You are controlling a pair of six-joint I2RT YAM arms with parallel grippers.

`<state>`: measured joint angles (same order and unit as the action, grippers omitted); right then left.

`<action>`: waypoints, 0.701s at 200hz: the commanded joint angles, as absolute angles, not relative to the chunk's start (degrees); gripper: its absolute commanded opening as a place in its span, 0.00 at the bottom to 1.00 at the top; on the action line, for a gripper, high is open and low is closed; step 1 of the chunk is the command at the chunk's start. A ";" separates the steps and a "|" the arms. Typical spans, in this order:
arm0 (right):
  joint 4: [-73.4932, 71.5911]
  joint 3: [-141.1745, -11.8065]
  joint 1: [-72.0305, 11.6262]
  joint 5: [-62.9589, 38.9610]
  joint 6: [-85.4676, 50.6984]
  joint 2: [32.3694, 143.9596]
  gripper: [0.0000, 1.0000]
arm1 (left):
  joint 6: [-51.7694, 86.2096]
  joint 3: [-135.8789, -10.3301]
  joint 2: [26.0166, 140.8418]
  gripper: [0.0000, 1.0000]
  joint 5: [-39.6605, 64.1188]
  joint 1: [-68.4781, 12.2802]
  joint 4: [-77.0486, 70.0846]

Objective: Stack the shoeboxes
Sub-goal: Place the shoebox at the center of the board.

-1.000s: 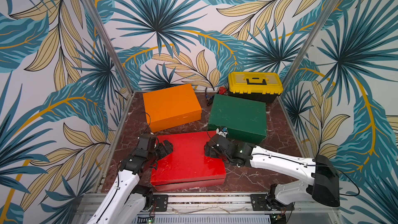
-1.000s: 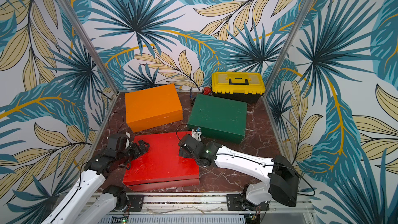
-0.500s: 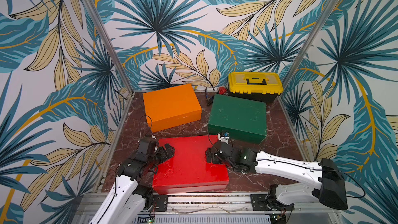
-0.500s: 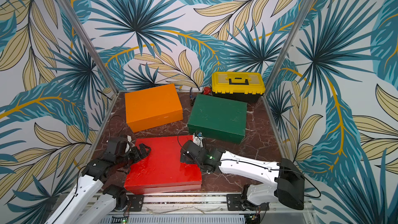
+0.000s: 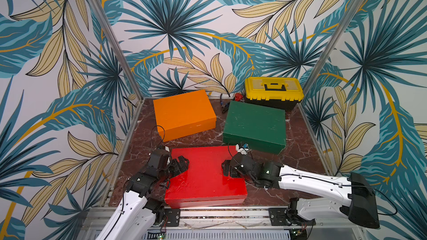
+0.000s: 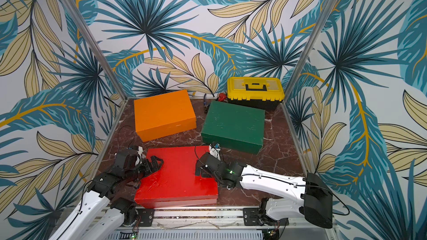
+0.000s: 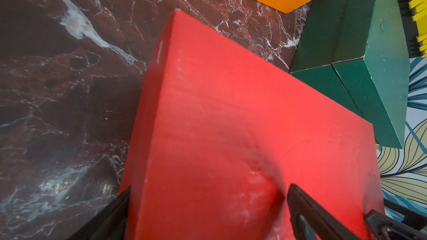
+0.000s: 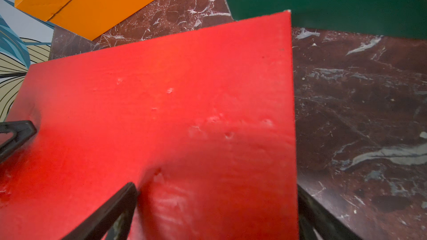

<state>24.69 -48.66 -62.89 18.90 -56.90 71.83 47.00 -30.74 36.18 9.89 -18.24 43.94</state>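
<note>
Nearest, lower centre in both top views: red shoebox (image 5: 203,176) (image 6: 178,176), flat on the marble tabletop (image 5: 300,155). Its near long side is just off the front rail (image 5: 208,213). Nothing is stacked on it. Left gripper (image 5: 181,165) sits at its left short edge and right gripper (image 5: 227,169) at its right short edge, both low with tips over the lid.

The wrist views add what the top views hide. Left wrist: one black finger (image 7: 300,204) lies over the red lid and the other runs down outside the side wall, so the jaws are spread wide, straddling the edge, nothing pinched. Right wrist shows the same: one finger (image 8: 120,204) over the lid, the other past the edge above the marble, wide apart, holding nothing. It also catches the left gripper's fingertip (image 8: 18,132) at the lid's far end. Only the top views give the full layout.

Against a second ago, the red shoebox sits a little lower in frame, nearer the rail and squarer to it. Both arms have drawn back with it, and the right jaws look wider. The other boxes are unmoved.

The red lid is glossy, dented and scuffed white near the fingers. The marble is dark red-brown with white veins.

Mid-left: orange shoebox (image 5: 182,111), matte, with a visible lid seam, well apart from the red one. Mid-right: green shoebox (image 5: 254,123) with a scratched top, its near corner close to red's far right corner; contact unclear. Farthest, upper right of the floor: toolbox (image 5: 273,88), with a ribbed yellow lid, black handle and black base, just behind the green one.
</note>
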 commanded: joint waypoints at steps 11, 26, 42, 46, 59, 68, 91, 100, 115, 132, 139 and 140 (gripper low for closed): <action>18.96 -49.46 -64.62 10.76 -56.65 70.76 0.99 | 49.80 -32.64 33.97 1.00 20.12 -20.02 46.23; 20.37 -49.84 -64.68 11.30 -56.47 70.26 0.99 | 50.18 -31.64 32.67 1.00 20.39 -19.99 46.23; 20.79 -49.54 -64.77 12.03 -56.17 69.78 0.99 | 50.49 -30.18 31.59 1.00 20.33 -20.00 46.23; 20.64 -49.26 -64.77 12.17 -56.16 69.85 0.99 | 50.73 -29.80 31.33 1.00 20.02 -19.95 46.16; 18.33 -47.67 -64.75 11.36 -56.87 70.58 0.99 | 51.48 -28.68 30.83 1.00 18.90 -20.02 46.06; 15.26 -46.21 -64.65 10.32 -57.31 71.61 0.99 | 51.41 -28.11 30.85 1.00 18.68 -20.06 45.84; 9.75 -45.00 -64.20 8.14 -58.66 74.45 0.99 | 51.00 -27.16 30.67 1.00 19.44 -20.04 44.35; 8.84 -44.99 -64.02 7.22 -59.09 75.26 0.99 | 50.78 -27.07 30.83 1.00 19.13 -20.05 44.03; 7.34 -44.69 -63.51 6.04 -59.88 76.34 0.99 | 50.32 -26.73 32.39 1.00 19.25 -20.08 42.48; 5.71 -44.20 -62.66 5.80 -60.55 77.06 0.99 | 50.27 -26.39 35.72 1.00 20.64 -20.08 39.06; 5.40 -44.27 -62.10 5.55 -60.77 77.46 0.99 | 50.21 -26.28 37.09 1.00 20.96 -20.09 37.12; 5.29 -44.32 -61.95 5.54 -60.80 77.49 0.99 | 50.20 -26.28 37.35 1.00 21.03 -20.06 36.84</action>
